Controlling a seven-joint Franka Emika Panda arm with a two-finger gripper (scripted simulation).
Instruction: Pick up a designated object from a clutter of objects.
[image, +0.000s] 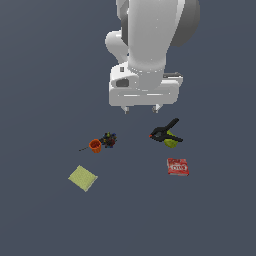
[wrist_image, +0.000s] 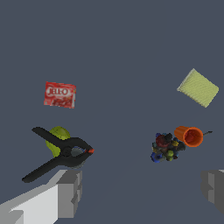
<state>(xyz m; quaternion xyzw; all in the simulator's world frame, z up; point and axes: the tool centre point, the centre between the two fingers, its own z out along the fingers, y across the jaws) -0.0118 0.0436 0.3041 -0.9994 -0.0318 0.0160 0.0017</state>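
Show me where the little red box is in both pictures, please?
Exterior view: the red box lies flat toward the exterior view's right, apart from the other things, nearer the camera than the black clamp.
Wrist view: the red box lies flat with its white letters showing, alone on the floor, apart from the clamp.
Shared landmark: the black clamp lying against the green pear is the box's nearest neighbour in both.

Flat red box (image: 178, 167), white lettering, near clamp (image: 163, 133)

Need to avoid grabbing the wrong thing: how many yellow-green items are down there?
2. A flat pad lies alone toward the exterior view's left; a pear sits partly under the black clamp, near the red box.
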